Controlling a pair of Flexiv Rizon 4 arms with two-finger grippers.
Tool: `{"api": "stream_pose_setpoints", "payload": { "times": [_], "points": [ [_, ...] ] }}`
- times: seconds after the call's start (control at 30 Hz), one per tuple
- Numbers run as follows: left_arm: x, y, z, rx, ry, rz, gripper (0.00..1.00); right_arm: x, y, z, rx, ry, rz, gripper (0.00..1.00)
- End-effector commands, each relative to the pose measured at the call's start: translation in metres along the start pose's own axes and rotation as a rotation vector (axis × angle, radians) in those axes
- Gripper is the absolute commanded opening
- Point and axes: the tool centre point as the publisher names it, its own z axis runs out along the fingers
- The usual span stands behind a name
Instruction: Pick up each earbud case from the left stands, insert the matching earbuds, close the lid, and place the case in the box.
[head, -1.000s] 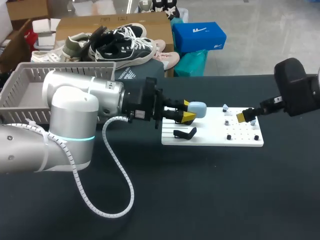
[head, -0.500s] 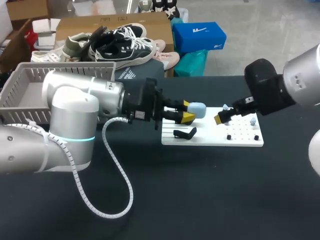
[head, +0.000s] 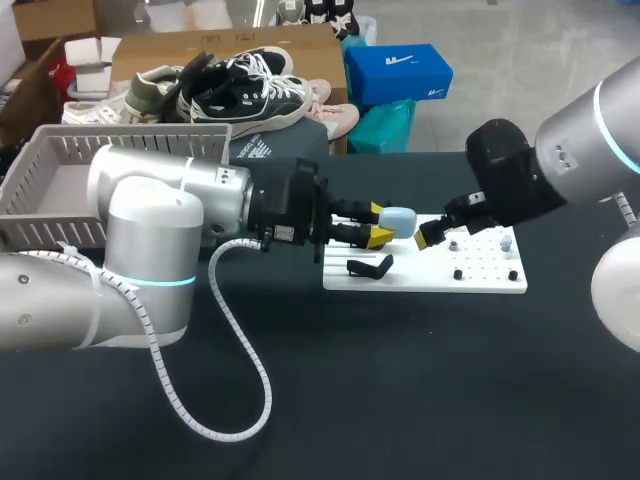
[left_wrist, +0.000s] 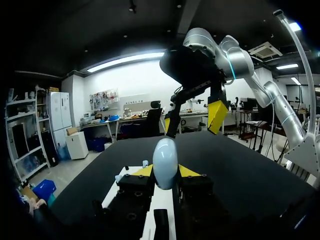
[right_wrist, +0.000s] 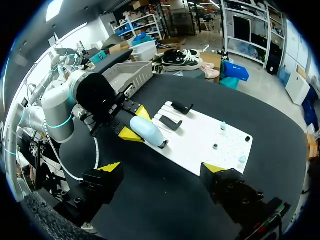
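Left end effector (head: 380, 224) has the light blue earbud case (head: 397, 219) pinched between its fingers, at the left end of the white board (head: 480, 283) on the desk (head: 400, 390). Right end effector (right_wrist: 162, 167) hangs wide open just right of the case.

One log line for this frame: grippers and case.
left gripper: shut on case | case: over board | right gripper: open, near case, not touching
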Motion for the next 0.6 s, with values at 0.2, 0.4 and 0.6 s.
{"api": "stream_pose_setpoints", "payload": {
  "times": [0.2,0.4,0.6],
  "points": [
    [0.000,-0.001,0.001,-0.006,-0.001,0.001,0.00,-0.012,-0.001,0.020,0.004,0.010,0.006,1.00],
    [0.000,-0.001,0.001,-0.006,-0.001,0.001,0.00,-0.016,-0.001,0.026,0.006,0.012,0.002,1.00],
    [0.000,-0.001,0.001,-0.006,-0.001,0.001,0.00,-0.020,-0.001,0.030,0.006,0.008,0.002,1.00]
  ]
}}
